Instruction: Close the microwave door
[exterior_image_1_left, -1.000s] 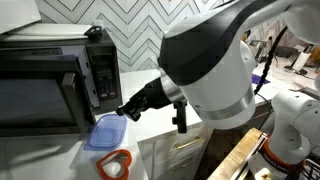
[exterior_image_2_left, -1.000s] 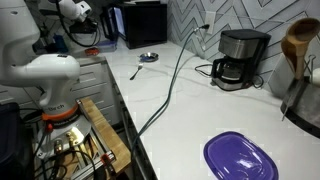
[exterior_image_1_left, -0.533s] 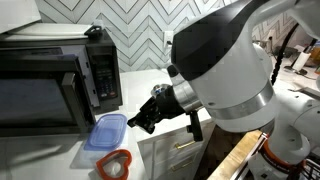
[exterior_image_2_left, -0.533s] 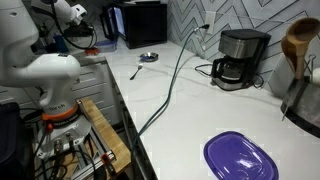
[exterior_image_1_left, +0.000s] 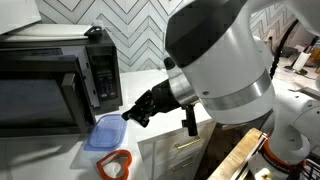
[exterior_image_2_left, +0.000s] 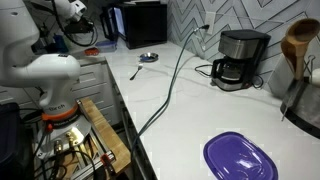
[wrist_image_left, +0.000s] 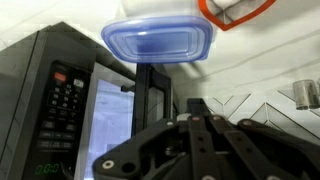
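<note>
A white table (exterior_image_1_left: 50, 158) runs beneath a chevron-tiled wall. The robot arm (exterior_image_1_left: 215, 60), bulky, white and rounded, fills the space to the right of the microwave in an exterior view.

The microwave (exterior_image_1_left: 50, 45) is a large black box standing on the table. The microwave door (exterior_image_1_left: 40, 95), a wide black frame around dark glass, stands open, swung out from the microwave's front. In the wrist view, which is upside down, the microwave's inside glows pale. The narrow control panel (exterior_image_1_left: 105, 75) is on the microwave's front, on the side of the door's free edge.

In an exterior view taken from far down the table, the microwave is small at the far end. A black coffee maker (exterior_image_2_left: 240, 58) stands well apart from it by the wall, and a purple oval lid (exterior_image_2_left: 240, 157) lies farther off again.

A blue lidded container (exterior_image_1_left: 107, 132) lies on the table just in front of the microwave's control-panel corner.

The black tool (exterior_image_1_left: 128, 116) hangs near that same corner, above the container and clear of the door. It points toward the microwave with its fingers apparently pressed together and holding nothing.

A small orange-rimmed object (exterior_image_1_left: 115, 163) lies on the table just beyond the container, farther from the microwave.
</note>
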